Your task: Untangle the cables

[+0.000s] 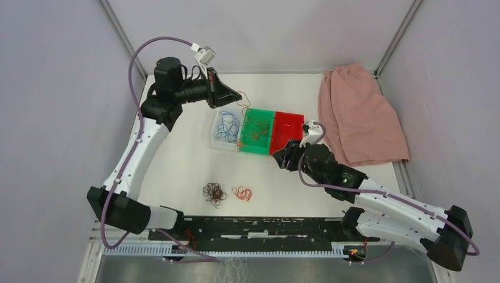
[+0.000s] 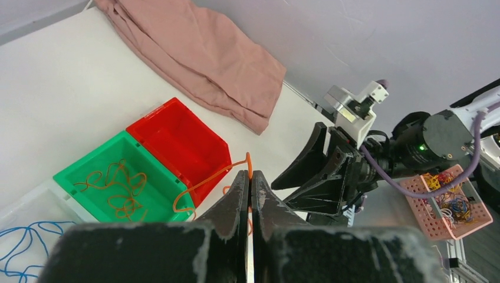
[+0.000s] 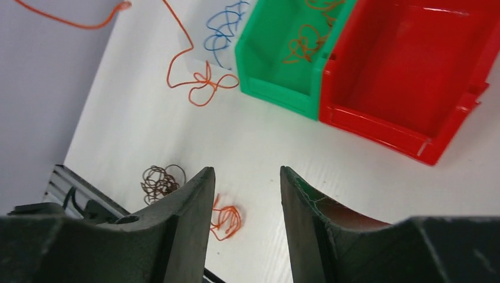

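the left tool [image 2: 250, 175] is clamped together on one orange wire [image 2: 249, 165], held above the desk [image 1: 177, 165] in the upper middle of the overhead view. the wire hangs from the tips in a long loose curl. its lower end reaches the green bin [image 3: 277, 91], where more orange wires [image 2: 115, 188] lie. i cannot tell whether the hanging strand is free of them or hooked on.

the right tool [image 3: 246, 174] stands apart with nothing between its tips, well above the desk, just below the red bin [image 3: 377, 130] in the overhead view. that bin looks bare inside. blue wires [image 1: 225, 125] sit in the clear bin [image 1: 224, 147] left of the green one. a dark tangle [image 1: 214, 193] and a small orange tangle [image 1: 242, 193] lie on the desk in the lower middle of the overhead view, well apart from the bins. a pink cloth [image 1: 359, 112] lies at the right.

it reads as sorting by colour, with this step being one orange strand carried at the green bin. the next move likely calls for the strand to be gathered over the green bin before the left tool lets go, so no loop trails over the rim. after that, the two tangles on the desk look like the work that is left, and the free right tool is the nearer one to them.
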You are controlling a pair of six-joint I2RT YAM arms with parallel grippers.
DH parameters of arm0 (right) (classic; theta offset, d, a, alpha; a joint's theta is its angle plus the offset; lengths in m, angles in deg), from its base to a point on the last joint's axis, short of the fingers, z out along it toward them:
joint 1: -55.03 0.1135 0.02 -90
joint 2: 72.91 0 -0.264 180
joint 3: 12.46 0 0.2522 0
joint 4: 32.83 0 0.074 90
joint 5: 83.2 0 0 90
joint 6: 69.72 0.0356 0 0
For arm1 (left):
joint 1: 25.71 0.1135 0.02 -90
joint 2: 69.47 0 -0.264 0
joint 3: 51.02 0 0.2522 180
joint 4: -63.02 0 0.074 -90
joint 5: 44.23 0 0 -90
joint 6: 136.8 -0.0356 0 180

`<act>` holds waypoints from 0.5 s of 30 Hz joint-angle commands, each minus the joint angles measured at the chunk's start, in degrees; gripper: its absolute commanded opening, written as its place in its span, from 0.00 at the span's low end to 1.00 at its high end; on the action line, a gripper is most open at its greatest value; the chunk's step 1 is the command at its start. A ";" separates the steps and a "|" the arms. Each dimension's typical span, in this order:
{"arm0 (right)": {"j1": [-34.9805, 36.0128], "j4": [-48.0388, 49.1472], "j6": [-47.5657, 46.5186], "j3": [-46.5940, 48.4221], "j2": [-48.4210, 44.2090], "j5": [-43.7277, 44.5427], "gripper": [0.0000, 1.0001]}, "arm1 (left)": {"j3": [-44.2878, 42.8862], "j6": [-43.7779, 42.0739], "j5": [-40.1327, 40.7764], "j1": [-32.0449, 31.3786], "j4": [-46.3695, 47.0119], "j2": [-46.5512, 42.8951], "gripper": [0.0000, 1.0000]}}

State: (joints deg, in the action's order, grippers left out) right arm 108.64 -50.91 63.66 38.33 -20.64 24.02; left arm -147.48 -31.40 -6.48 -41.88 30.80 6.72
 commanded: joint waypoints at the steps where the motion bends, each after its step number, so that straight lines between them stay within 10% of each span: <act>1: -0.17 -6.42 -0.64 2.00 -2.23 5.82 0.51 | -3.35 -4.34 -0.23 -0.31 2.68 3.71 0.03; 15: -0.32 -17.80 -2.98 4.62 -6.04 8.09 0.51 | -11.32 -16.17 5.41 -3.03 -3.11 22.21 0.03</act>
State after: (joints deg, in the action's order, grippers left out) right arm 108.53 -65.62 62.39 39.23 -25.43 30.03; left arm -154.58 -38.44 -5.13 -44.00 30.54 25.18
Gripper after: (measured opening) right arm 0.516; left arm 0.049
